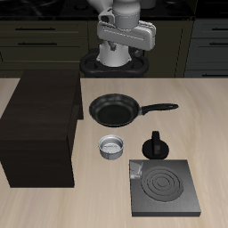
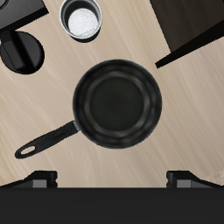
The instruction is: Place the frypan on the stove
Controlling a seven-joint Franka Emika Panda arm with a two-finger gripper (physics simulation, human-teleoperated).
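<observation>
fingers (image 2: 35, 180) spread wide, holding nothing; gripper (image 2: 112, 179) hangs high above the frypan (image 2: 116, 103). frypan sits on the table beside the cabinet (image 1: 40, 129), apart from the stove (image 1: 164, 188). nothing done yet: grasp, lift, carry, set down remain.

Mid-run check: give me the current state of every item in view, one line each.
frypan: upright on the table, empty, not gripped, not on the stove.
stove: burner bare, nothing on it.
bowl: upright, on the table.
black lid: handle up, beside the stove.
cabinet: on the table, nothing on top.
gripper: above the frypan, holding nothing, fingers apart.
</observation>
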